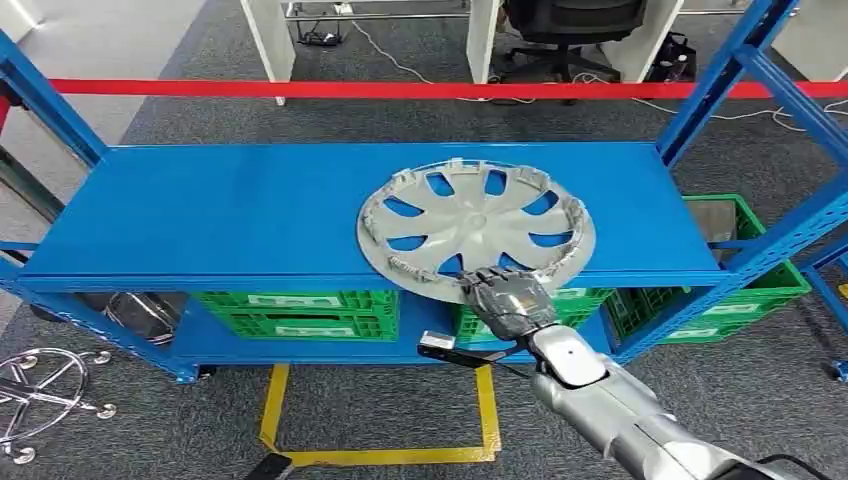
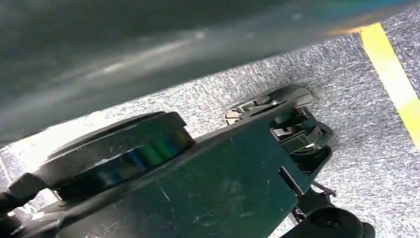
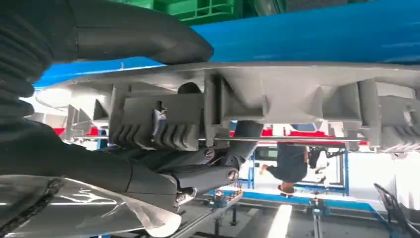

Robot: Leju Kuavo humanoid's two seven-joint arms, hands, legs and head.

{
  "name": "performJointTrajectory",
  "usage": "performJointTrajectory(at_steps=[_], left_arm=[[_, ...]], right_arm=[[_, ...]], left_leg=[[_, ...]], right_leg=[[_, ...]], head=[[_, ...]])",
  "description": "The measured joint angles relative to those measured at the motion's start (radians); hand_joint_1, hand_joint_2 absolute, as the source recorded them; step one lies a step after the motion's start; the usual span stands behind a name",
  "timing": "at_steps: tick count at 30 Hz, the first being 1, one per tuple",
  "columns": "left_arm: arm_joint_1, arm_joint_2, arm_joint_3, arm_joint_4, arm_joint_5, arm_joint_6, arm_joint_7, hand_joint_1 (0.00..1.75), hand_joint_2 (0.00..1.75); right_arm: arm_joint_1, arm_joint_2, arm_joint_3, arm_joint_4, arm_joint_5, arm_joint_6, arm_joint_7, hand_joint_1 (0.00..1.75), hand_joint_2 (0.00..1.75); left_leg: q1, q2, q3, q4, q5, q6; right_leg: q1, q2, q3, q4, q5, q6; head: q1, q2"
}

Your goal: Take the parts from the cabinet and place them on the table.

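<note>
This looks like an industrial workshop or robot test bay set up inside an office. A blue steel shelving rack (image 1: 250, 215) stands on grey carpet (image 1: 360, 410), with green plastic crates (image 1: 300, 312) stored on its lower level. Yellow floor tape (image 1: 385, 455) marks a standing box in front, and red barrier tape (image 1: 400, 89) cordons the area. Beyond it stand white desk legs (image 1: 270, 40) and a black office chair (image 1: 575, 25).

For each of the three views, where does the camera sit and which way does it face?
Head view: high on the body, facing forward and down at the blue shelf and hubcap; right hand at its near rim.
Left wrist view: faces the carpet and yellow tape.
Right wrist view: behind the right hand, facing the hubcap rim.
Shared: hubcap, right hand.
</note>
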Motion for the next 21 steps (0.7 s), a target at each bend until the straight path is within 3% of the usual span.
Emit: performJointTrajectory(at_steps=[8,14,15,21], left_arm=[[0.001,0.000,0.000,0.000,0.012,0.014,0.000,0.00,0.00],[0.007,0.001,0.000,0.000,0.032,0.026,-0.015,0.00,0.00],[0.007,0.002,-0.001,0.000,0.034,0.027,-0.018,0.00,1.75],[0.015,0.004,-0.002,0.000,0.043,0.036,-0.051,0.00,1.75]], right_arm=[[0.021,0.003,-0.001,-0.057,-0.007,-0.038,-0.026,1.75,1.75],[0.091,0.006,-0.018,-0.262,0.060,-0.042,-0.070,1.75,1.75],[0.102,0.008,-0.018,-0.297,0.074,-0.042,-0.085,1.75,1.75],[0.181,0.031,-0.043,-0.554,0.131,-0.042,-0.200,1.75,1.75]], left_leg=[[0.000,0.000,0.000,0.000,0.000,0.000],[0.000,0.000,-0.001,0.000,0.000,0.000],[0.000,0.000,-0.001,0.000,0.000,0.000],[0.000,0.000,-0.002,0.000,0.000,0.000]], right_leg=[[0.000,0.000,0.000,0.000,0.000,0.000],[0.000,0.001,-0.001,0.000,0.000,0.000],[0.000,0.000,-0.001,0.000,0.000,0.000],[0.000,0.000,-0.002,0.000,0.000,0.000]], head=[[0.000,0.000],[0.000,0.000],[0.000,0.000],[0.000,0.000]])
